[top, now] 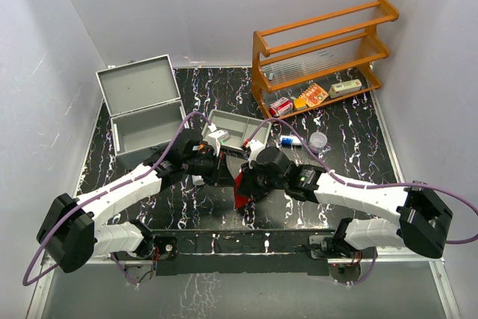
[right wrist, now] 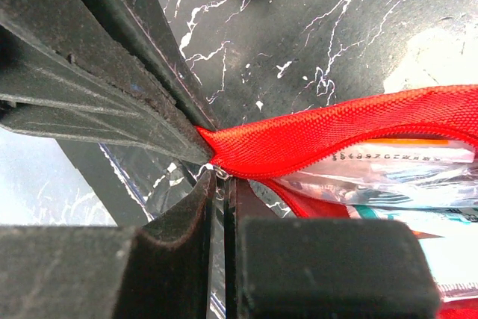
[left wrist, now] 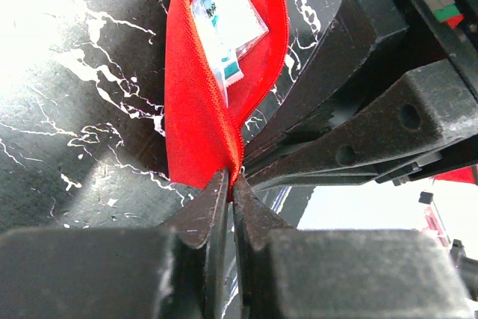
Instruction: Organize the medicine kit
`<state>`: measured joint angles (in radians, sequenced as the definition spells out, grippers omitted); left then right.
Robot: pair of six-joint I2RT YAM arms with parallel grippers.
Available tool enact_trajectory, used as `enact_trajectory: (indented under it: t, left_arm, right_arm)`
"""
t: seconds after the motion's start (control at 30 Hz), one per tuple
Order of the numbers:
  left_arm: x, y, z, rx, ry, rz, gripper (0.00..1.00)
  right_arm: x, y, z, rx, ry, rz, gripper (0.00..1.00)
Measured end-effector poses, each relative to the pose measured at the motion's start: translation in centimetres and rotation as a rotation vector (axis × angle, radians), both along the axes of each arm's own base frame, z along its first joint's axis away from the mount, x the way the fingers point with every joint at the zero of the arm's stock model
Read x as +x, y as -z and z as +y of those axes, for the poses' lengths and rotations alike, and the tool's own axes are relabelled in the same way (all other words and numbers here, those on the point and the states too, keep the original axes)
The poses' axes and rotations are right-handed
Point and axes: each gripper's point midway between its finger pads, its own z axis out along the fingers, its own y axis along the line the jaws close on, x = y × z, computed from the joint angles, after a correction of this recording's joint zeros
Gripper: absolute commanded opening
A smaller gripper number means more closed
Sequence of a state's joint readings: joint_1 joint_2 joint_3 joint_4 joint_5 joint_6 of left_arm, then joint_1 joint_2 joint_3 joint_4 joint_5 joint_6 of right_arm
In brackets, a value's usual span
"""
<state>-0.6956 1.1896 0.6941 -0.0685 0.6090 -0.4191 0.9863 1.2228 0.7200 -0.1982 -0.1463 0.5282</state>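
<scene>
- Top view: both arms reach in from the near corners and bend toward the middle of the black marbled table (top: 358, 156). The left gripper (top: 222, 172) and right gripper (top: 243, 177) meet nose to nose there. The red pouch (top: 242, 190) lies just under and in front of them, near the table's middle. Behind them sits a grey tray (top: 237, 126). An open metal case (top: 142, 106) stands at the far left, and a wooden rack (top: 321, 50) with small boxes on its bottom shelf stands at the far right.
- Left wrist view: the left gripper's fingers (left wrist: 203, 213) are pressed together on the near edge of the pouch, right at the end of its opening. The pouch runs away from them across the table and gapes open, with wrapped packets (left wrist: 224, 28) showing inside. The right gripper's fingers (left wrist: 358, 140) come in from the right to the same spot.
- Right wrist view: the right gripper's fingers (right wrist: 187, 211) are closed on the pouch's corner at the zip end. The left gripper's fingers slant down from the upper left, touching that same corner. The pouch stretches off to the right, mouth open.
</scene>
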Motion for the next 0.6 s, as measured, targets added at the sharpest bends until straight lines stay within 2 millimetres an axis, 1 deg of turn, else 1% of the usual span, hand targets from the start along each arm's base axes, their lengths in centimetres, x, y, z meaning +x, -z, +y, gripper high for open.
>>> enact_trajectory:
  t: [0.07, 0.1, 0.17, 0.27, 0.37, 0.57, 0.6]
  left_arm:
    - [-0.01, -0.01, -0.01, -0.001, 0.0, 0.001, 0.24]
    - [-0.06, -0.07, -0.04, -0.003, 0.001, 0.004, 0.27]
    - [-0.08, -0.21, -0.15, -0.011, -0.002, 0.012, 0.29]
    - [-0.05, -0.29, -0.34, -0.027, -0.011, 0.02, 0.29]
    - [-0.04, -0.02, -0.42, -0.04, -0.024, 0.028, 0.23]
    - [0.33, 0.59, -0.18, -0.03, -0.058, 0.031, 0.0]
    - [0.43, 0.64, -0.14, -0.028, -0.062, 0.028, 0.0]
  right_arm:
    - [0.08, -0.05, -0.04, 0.0, 0.004, -0.003, 0.0]
    - [0.16, -0.02, -0.11, -0.003, 0.01, -0.006, 0.0]
    - [0.37, -0.01, -0.19, -0.006, 0.021, -0.009, 0.0]
    - [0.51, -0.01, -0.23, -0.006, 0.032, -0.011, 0.0]
    - [0.53, 0.02, -0.26, -0.006, 0.04, -0.006, 0.0]
    - [0.5, 0.05, -0.3, -0.007, 0.044, 0.0, 0.0]
    - [0.54, 0.05, -0.32, -0.008, 0.046, -0.001, 0.0]
